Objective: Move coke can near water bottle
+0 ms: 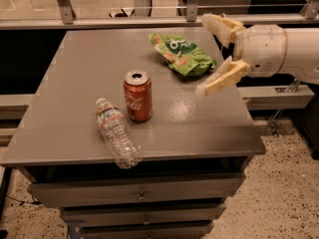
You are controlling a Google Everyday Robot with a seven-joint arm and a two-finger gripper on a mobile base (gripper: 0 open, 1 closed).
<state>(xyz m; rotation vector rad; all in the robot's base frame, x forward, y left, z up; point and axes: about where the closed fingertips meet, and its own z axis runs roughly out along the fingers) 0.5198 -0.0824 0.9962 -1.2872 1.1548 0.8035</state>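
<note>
Since the coke can (137, 96) stands upright just beside the lying water bottle (117, 133), near the front of the grey table (199, 123), the task looks done. The gripper (207, 54) hangs well apart from the can, by a green snack bag (184, 56), empty and spread wide.

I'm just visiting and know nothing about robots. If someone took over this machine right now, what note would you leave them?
The gripper is open and empty, in the air over the right side of the table, by the green chip bag and apart from the can.
The coke can stands upright close beside the water bottle, which lies on its side near the front edge.
Done: the can looks placed near the bottle.
Left: probably only pulling the arm away.
</note>
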